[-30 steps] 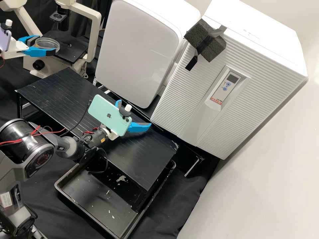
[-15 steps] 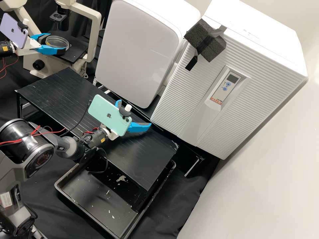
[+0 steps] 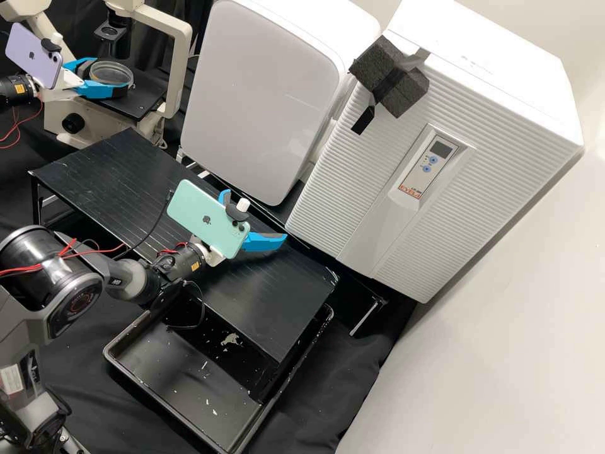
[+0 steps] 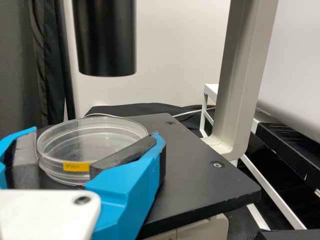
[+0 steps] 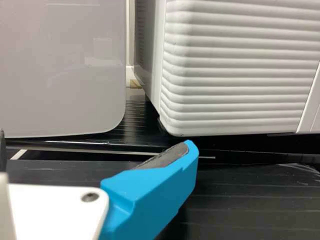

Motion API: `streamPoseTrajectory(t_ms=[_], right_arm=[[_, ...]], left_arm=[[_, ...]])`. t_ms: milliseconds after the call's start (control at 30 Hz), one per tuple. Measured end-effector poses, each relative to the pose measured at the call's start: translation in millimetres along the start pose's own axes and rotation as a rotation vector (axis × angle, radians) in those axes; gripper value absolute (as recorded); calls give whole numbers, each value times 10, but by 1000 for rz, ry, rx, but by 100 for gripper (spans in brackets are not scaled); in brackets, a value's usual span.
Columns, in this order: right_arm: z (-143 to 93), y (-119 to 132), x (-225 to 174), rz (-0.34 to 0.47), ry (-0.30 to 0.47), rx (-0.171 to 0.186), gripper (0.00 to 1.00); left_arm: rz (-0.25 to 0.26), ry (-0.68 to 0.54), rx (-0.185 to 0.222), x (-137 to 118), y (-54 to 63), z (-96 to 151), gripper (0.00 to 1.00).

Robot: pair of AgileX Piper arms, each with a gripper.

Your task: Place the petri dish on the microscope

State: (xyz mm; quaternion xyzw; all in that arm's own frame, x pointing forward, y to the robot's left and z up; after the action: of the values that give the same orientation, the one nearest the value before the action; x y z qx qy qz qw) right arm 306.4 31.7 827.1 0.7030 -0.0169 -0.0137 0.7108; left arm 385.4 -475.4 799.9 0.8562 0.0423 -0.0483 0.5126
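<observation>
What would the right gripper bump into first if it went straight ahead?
Probably the smooth white box, low down near its corner: the right gripper points that way. The ribbed white box stands just to the side. Depth is unclear, so it might meet the gap between them instead.

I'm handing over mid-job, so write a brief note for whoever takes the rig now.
Left gripper: closed on the petri dish, over the microscope stage.
Right gripper: open, holding nothing, above the black platform.
Done: dish gripped and over the stage.
To do: seat and release it; I can't tell whether it touches the stage.
</observation>
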Motion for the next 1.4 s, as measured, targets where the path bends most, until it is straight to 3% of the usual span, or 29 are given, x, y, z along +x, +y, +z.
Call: streamPoseTrajectory(t_ms=[800, 1100, 1267, 1400], right_arm=[[0, 0, 0, 0, 0, 0, 100], [0, 0, 0, 0, 0, 0, 100], [0, 0, 0, 0, 0, 0, 100], [0, 0, 0, 0, 0, 0, 100]], left_arm=[[-11, -10, 15, -54, -40, -1, 100], [4, -43, 13, -529, -131, 80, 100], [-25, -62, 54, -912, -275, 155, 100], [14, -55, 67, -1185, -351, 217, 100]])
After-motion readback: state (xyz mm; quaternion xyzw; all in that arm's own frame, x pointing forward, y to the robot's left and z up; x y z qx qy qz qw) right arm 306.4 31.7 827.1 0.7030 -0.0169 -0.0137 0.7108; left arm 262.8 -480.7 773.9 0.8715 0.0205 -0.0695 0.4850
